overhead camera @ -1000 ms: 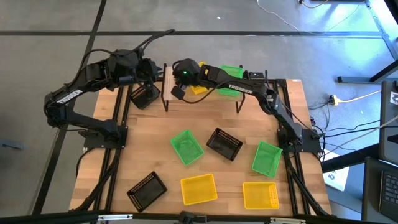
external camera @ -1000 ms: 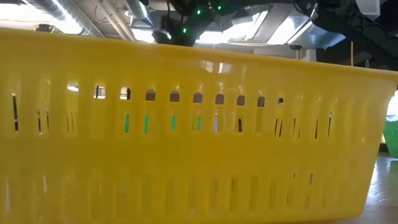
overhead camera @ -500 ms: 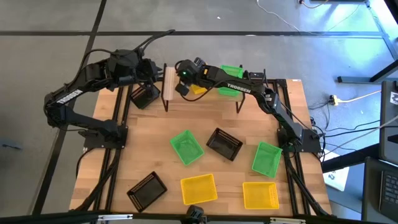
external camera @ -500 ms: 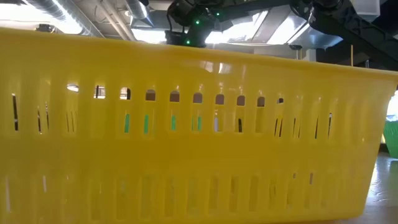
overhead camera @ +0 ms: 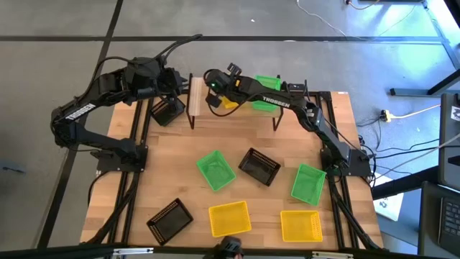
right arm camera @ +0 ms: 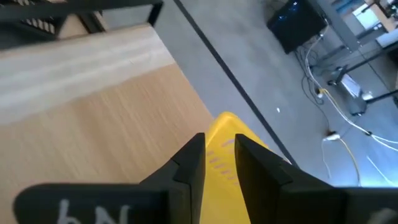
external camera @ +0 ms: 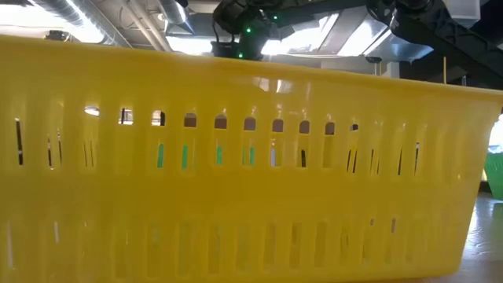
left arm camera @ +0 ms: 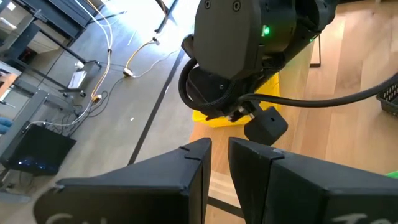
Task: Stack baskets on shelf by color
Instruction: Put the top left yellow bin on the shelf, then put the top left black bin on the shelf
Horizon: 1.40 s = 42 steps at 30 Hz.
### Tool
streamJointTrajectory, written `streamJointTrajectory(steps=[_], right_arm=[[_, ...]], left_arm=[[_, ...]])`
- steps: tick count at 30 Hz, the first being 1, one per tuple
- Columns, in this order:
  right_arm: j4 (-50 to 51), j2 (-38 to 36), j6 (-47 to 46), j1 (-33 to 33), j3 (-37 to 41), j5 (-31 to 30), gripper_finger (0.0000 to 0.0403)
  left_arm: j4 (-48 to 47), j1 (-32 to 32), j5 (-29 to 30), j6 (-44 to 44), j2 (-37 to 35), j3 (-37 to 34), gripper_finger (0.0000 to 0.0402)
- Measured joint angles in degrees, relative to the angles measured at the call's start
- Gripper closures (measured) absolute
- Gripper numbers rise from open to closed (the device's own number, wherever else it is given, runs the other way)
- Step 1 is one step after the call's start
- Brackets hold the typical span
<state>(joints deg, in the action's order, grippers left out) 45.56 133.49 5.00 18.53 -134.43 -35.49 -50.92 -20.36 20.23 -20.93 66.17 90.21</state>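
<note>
Right gripper holds nothing between near-closed fingers beside the yellow basket, shelf directly beneath it; left gripper, fingers nearly together, hangs farther off beside the black basket.

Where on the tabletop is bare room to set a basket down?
Bare wood lies between the shelf's black legs and the green mesh basket, and left of that basket. The near edge is crowded by the yellow mesh baskets.

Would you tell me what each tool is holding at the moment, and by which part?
The right tool holds nothing. The left tool holds nothing either.
</note>
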Motion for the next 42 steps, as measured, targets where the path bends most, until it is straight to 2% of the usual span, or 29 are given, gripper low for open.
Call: streamJointTrajectory(steps=[5,12,17,20,26,33,38,42], right_arm=[[2.9,0.0,-1.5,0.7,0.0,-0.1,0.0313],[-0.9,-1.4,1.7,0.4,-0.3,0.0,0.0313],[-0.2,-3.5,2.7,0.3,-0.5,1.4,0.0313],[0.5,-7.0,4.4,0.3,-0.5,7.7,0.0313],[7.1,-12.5,8.9,1.3,-0.6,27.8,0.0313],[13.2,-17.6,17.0,2.4,-0.6,45.2,0.0313],[20.2,-21.0,23.4,2.8,-0.5,54.0,0.0313],[25.2,-23.8,28.0,2.7,-0.6,57.8,0.0313]], left_arm=[[0.0,0.0,0.0,0.0,0.0,0.0,0.0354],[0.0,0.0,0.0,0.0,0.0,0.0,0.0354],[-0.1,0.0,0.0,-0.1,0.0,0.0,0.0354],[-0.6,0.0,0.1,1.9,0.0,0.0,0.0354],[-8.8,0.0,0.1,12.5,0.0,0.0,0.0354],[-17.8,0.0,0.2,33.8,0.1,0.0,0.0354],[-25.4,0.0,0.2,46.0,0.2,0.0,0.0354],[-29.3,-1.1,0.5,57.1,0.2,-0.8,0.0354]])
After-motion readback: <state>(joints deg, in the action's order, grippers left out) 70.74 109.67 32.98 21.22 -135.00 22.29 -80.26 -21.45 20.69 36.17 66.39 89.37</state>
